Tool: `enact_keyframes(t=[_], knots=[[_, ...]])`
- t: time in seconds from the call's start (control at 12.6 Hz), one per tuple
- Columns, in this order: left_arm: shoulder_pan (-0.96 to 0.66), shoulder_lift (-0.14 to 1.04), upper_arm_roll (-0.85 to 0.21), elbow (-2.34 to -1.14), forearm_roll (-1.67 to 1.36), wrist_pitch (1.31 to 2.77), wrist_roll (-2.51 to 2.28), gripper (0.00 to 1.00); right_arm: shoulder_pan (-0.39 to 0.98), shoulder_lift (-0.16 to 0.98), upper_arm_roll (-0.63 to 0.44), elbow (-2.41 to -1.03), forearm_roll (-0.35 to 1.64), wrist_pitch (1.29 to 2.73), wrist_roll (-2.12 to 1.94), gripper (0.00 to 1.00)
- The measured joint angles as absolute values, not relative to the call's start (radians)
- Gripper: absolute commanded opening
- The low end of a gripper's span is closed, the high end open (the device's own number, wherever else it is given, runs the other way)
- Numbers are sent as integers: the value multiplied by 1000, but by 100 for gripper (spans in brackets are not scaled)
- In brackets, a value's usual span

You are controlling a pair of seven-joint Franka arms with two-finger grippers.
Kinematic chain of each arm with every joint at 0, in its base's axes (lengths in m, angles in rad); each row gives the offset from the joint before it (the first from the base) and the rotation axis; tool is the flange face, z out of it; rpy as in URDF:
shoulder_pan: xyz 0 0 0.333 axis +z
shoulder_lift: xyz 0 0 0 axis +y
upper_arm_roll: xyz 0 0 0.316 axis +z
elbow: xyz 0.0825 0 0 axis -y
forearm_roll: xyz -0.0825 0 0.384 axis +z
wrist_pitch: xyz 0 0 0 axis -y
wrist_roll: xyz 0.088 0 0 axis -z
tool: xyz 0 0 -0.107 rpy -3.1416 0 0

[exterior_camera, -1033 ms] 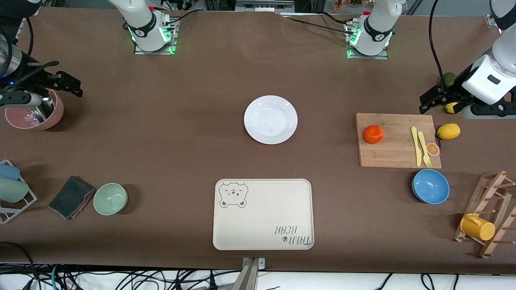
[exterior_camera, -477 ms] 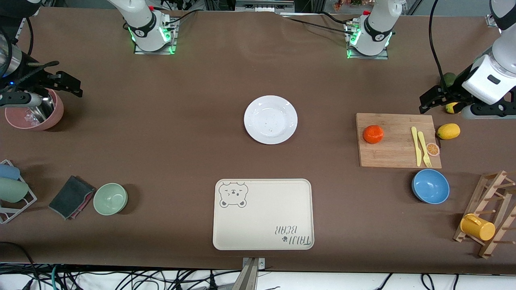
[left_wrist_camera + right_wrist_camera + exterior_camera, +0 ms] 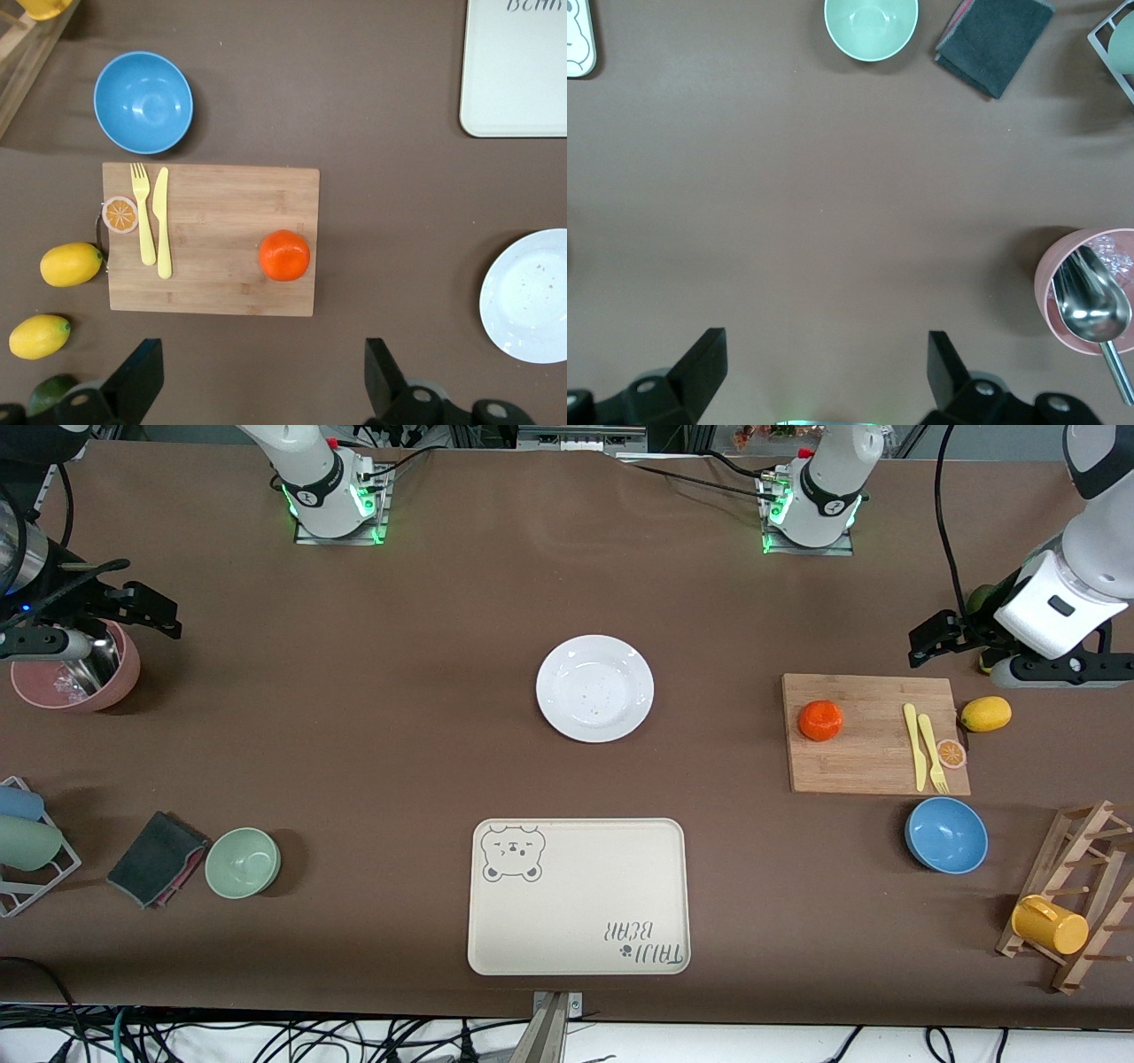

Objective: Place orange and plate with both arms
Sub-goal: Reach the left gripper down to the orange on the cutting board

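Nearest the front camera, mid-table, lies the bear tray (image 3: 578, 896), bare, probably the spot meant for both items. Farther from the camera, the plate (image 3: 594, 688) sits alone at the table's centre. Toward the left arm's end, the orange (image 3: 820, 720) rests on the cutting board (image 3: 873, 733). Beside that board hangs the left gripper (image 3: 257, 381), fingers apart, holding nothing. At the opposite end, the right gripper (image 3: 824, 376) waits over the pink bowl (image 3: 75, 676), fingers likewise spread.
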State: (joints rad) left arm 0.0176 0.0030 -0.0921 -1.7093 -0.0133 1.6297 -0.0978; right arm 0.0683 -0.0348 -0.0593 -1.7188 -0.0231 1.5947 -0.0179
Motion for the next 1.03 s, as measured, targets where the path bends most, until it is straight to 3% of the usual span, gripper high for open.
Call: enact_keyframes(t=[0.4, 1.03], knots=[[9, 103, -123, -1711, 65, 1606, -98, 100, 68, -35, -59, -1719, -23, 1595, -18, 100], [-28, 311, -143, -1772, 144, 1778, -113, 100, 68, -34, -59, -1719, -23, 1595, -18, 100]])
